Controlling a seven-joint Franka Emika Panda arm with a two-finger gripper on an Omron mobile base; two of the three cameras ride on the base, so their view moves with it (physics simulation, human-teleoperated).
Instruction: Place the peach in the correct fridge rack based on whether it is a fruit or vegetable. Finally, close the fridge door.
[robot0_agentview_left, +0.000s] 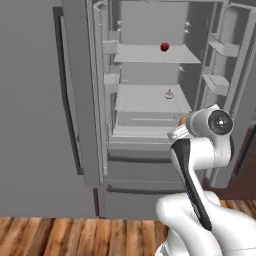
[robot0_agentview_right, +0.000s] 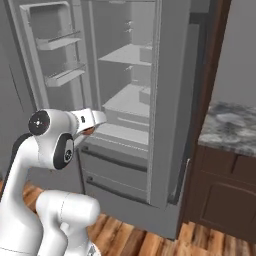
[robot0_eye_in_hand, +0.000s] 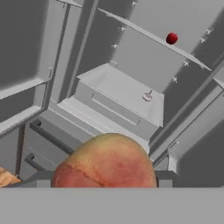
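The end effector (robot0_eye_in_hand: 105, 186) clasps the peach (robot0_eye_in_hand: 106, 162) low before the open fridge, its fingertips mostly hidden behind the fruit; a red fruit (robot0_agentview_left: 164, 47) sits on the upper fridge rack (robot0_agentview_left: 150, 55).

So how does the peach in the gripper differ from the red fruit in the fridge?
The peach is pale orange-pink and mottled; the red fruit is a uniform dark red. The peach is held in the gripper outside the fridge, while the red fruit rests on the upper rack. Both are small and round.
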